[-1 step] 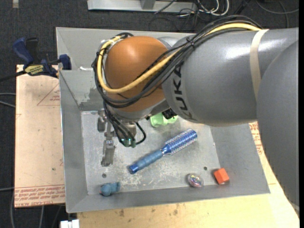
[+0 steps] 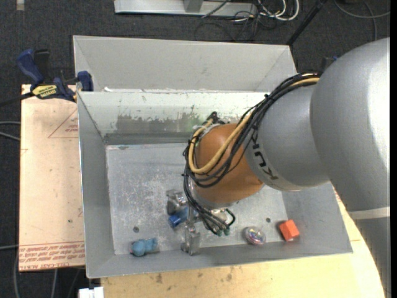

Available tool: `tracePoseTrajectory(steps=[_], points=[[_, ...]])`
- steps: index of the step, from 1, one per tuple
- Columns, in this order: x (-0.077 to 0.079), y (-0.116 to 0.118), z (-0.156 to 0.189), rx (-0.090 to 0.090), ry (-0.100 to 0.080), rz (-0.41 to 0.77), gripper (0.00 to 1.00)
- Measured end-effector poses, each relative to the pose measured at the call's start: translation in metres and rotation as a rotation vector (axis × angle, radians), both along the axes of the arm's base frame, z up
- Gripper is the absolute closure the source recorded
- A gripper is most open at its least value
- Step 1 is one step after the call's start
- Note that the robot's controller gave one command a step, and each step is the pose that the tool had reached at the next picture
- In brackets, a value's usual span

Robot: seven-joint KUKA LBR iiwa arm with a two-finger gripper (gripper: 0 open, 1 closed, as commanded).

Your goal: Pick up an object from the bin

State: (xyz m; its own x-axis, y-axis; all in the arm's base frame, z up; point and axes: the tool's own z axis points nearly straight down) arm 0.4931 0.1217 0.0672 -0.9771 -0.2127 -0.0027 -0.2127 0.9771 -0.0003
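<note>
Reaching into the grey metal bin [image 2: 93, 185] from the view's right: a thick silver arm [image 2: 310, 135], ending in an orange rounded cover [image 2: 226, 166] looped with black and yellow cables [image 2: 205, 160]. Straight below that cover, the pincer [image 2: 190, 239], pointed down, low over the scuffed bin floor and just short of the near wall. Apart or together: cannot tell, with the tip so small and dark metal parts crowding about it. Whether clamped on anything: likewise cannot tell.

Just up and left of the pincer, hard against the wrist hardware, a small blue piece [image 2: 177, 220]. Part of the robot or a loose thing of the bin: impossible to say.

Left of the pincer, near but not touching, a light blue lump [image 2: 144, 247], rounded and soft-edged, lying on the floor close by the same near wall. Right of the pincer, also apart from it, a small round thing [image 2: 254, 235], silvery with a pinkish-purple middle, lying flat on the floor. Farther right again, just beside the small round thing yet not touching it, an orange block [image 2: 288, 230], well apart from the pincer.

As for the thing to be picked: not settled by this view. Nearest to the pincer, the light blue lump on one side and the small round thing on the other, neither touched.
</note>
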Motion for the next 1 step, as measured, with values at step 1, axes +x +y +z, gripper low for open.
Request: tracePoseTrajectory(steps=[1], points=[[0.0235, -0.0219, 0.0334, 0.000, -0.001, 0.089, 0.00]])
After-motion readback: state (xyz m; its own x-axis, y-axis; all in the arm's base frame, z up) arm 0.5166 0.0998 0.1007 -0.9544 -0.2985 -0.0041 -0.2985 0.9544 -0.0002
